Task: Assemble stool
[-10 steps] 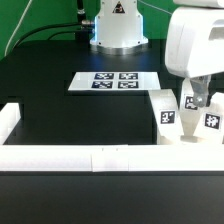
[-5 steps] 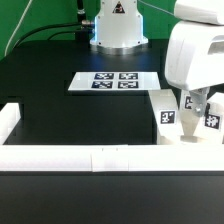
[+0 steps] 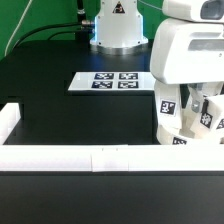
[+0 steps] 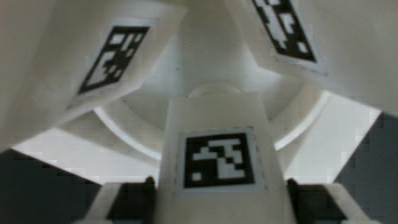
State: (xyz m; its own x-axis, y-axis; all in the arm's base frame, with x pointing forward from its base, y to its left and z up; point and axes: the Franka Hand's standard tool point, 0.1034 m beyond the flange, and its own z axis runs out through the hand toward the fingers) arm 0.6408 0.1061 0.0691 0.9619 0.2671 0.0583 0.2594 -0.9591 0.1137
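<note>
The white stool stands upside down at the exterior view's right, against the front rail. Its round seat (image 4: 118, 128) lies under three upright tagged legs. My gripper (image 3: 197, 103) hangs low over them, and its white hand hides their tops. In the wrist view my gripper (image 4: 217, 202) has its dark pads pressed on both sides of the nearest leg (image 4: 217, 140), which stands on the seat. The other two legs (image 4: 121, 55) (image 4: 285, 30) rise beyond it. In the exterior view one leg (image 3: 168, 108) shows to the left of the fingers and another (image 3: 207, 118) to the right.
The marker board (image 3: 112, 82) lies flat on the black table, left of the stool. A long white rail (image 3: 90, 157) runs along the front, with a short rail (image 3: 8, 118) at the left end. The arm's white base (image 3: 118, 25) stands at the back.
The hand has come down and shifted towards the exterior view's left, and now covers more of the stool. The stool has turned, and the rails have not moved.
</note>
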